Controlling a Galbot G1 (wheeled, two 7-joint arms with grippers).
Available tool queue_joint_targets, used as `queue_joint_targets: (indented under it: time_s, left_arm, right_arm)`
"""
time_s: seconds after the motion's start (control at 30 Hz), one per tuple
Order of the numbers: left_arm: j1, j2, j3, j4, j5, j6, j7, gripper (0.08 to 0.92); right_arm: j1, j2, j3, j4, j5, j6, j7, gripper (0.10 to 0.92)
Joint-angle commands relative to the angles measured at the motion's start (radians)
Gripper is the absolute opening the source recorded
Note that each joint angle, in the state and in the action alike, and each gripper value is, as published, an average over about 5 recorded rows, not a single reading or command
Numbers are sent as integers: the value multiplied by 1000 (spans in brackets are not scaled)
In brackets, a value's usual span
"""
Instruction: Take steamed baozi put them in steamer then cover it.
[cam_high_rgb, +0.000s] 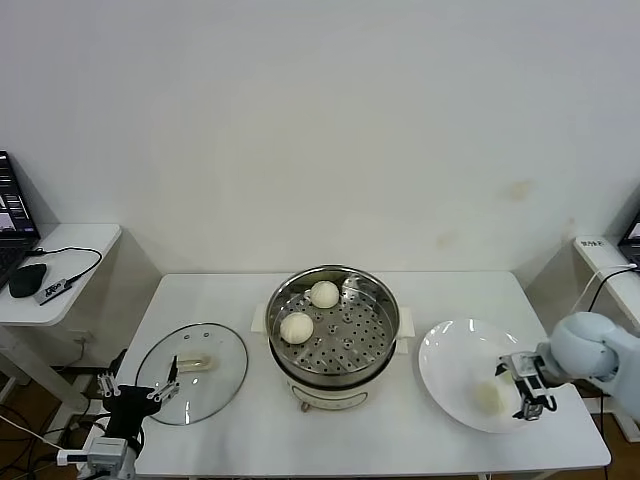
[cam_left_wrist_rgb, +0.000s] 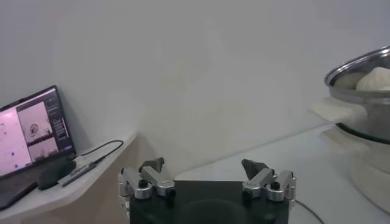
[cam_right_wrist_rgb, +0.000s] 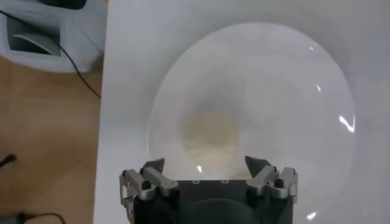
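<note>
Cream-white round steamed baozi (cam_high_rgb: 488, 396) sits just beneath my open right gripper (cam_high_rgb: 527, 390); closing off-centre could roll it off the flat white plate (cam_high_rgb: 450, 365).

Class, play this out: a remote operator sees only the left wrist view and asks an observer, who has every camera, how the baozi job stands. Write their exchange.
Operator: I see only the steamer's edge. How many buns are inside?
Observer: Two baozi sit on the perforated tray of the steamer.
Operator: Any left to move?
Observer: Two buns lie on the white plate, right of the steamer.
Operator: Where is the right gripper?
Observer: The right gripper hangs open over that plate, beside the buns.
Operator: And the cover?
Observer: The glass lid lies flat on the table left of the steamer, by the open left gripper.
</note>
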Motion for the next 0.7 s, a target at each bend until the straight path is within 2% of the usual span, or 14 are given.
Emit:
queue_joint_targets:
  time_s: [0.03,0.33,0.6,0.7]
  left_arm:
    - [1,-1,-3,1,1,0,0,823]
    - [0,-5,-3,3,4,0,1,823]
    - [-2,-5,-2,4,4,0,0,823]
    - [-4,-4,-1,5,4,1,1,823]
  right_arm:
    - [-76,66,51,-65,-37,-3,39,823]
    - [-87,80,58,-77,-40,-13,40,809]
    - [-21,60,53,-61,-12,-15,1,677]
    - [46,48,35,-53,20,-16,-31,652]
